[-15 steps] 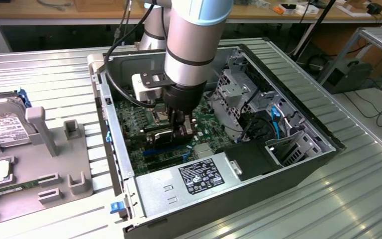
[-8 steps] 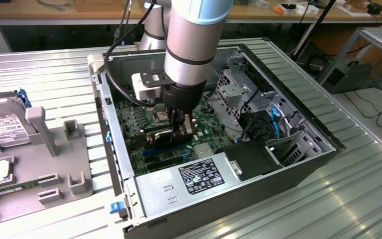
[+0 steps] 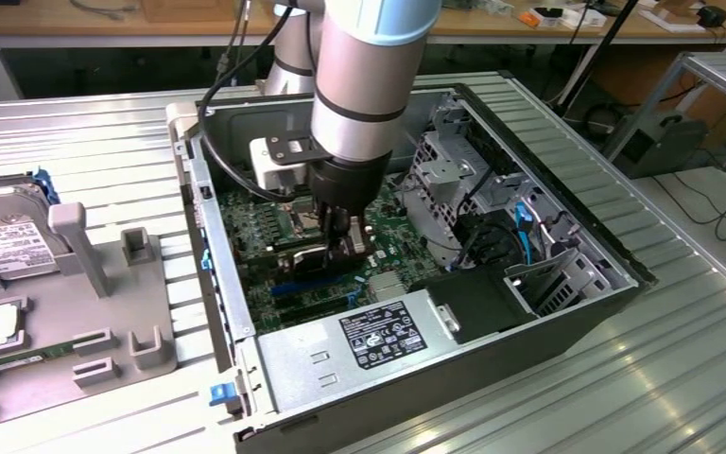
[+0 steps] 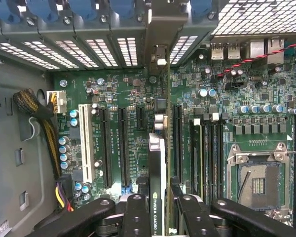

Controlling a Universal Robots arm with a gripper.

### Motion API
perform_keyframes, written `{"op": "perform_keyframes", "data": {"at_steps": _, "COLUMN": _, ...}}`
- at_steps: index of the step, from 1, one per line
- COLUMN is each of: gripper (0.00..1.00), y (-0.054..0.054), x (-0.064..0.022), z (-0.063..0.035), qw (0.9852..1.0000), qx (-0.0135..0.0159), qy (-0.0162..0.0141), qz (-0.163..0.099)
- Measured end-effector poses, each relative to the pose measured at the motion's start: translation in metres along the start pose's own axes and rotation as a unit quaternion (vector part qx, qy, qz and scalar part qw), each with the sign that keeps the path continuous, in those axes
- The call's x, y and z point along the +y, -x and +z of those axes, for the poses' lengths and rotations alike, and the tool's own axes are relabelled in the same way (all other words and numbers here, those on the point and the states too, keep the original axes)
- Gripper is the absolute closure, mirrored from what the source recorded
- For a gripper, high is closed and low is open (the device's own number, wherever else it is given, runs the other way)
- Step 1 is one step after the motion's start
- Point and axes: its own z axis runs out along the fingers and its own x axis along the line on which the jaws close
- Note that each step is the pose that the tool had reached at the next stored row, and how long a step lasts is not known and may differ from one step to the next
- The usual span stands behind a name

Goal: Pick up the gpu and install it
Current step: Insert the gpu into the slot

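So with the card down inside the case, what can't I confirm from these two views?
- Whether the gpu is seated in its slot: wrist view looks edge-on along it, hiding the connector.
- The gpu in the exterior view: the arm and claw cover most of it.
- The gpu's near end: the claw's fingers cover it.

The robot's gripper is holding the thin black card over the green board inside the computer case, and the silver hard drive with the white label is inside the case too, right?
Not quite. The gripper does hold the thin black card over the green board inside the computer case. But the exterior view shows the silver hard drive with the white label outside the case, on the grey holder at that view's left.
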Motion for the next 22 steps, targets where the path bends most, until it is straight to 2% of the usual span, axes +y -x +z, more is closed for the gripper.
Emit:
{"op": "perform_keyframes", "data": {"at_steps": 9, "gripper": 0.73, "y": 0.003, "x": 0.0001, "z": 0.0051, "qw": 1.0000, "qx": 0.0003, "qy": 0.0002, "qz": -0.007}}
{"op": "perform_keyframes", "data": {"at_steps": 10, "gripper": 0.73, "y": 0.003, "x": 0.0000, "z": 0.0067, "qw": 1.0000, "qx": -0.0004, "qy": -0.0001, "qz": -0.007}}
{"op": "perform_keyframes", "data": {"at_steps": 17, "gripper": 0.73, "y": 0.003, "x": 0.0002, "z": 0.0067, "qw": 1.0000, "qx": 0.0001, "qy": 0.0001, "qz": -0.007}}
{"op": "perform_keyframes", "data": {"at_steps": 22, "gripper": 0.73, "y": 0.002, "x": 0.0009, "z": 0.0104, "qw": 1.0000, "qx": 0.0002, "qy": -0.0024, "qz": -0.007}}
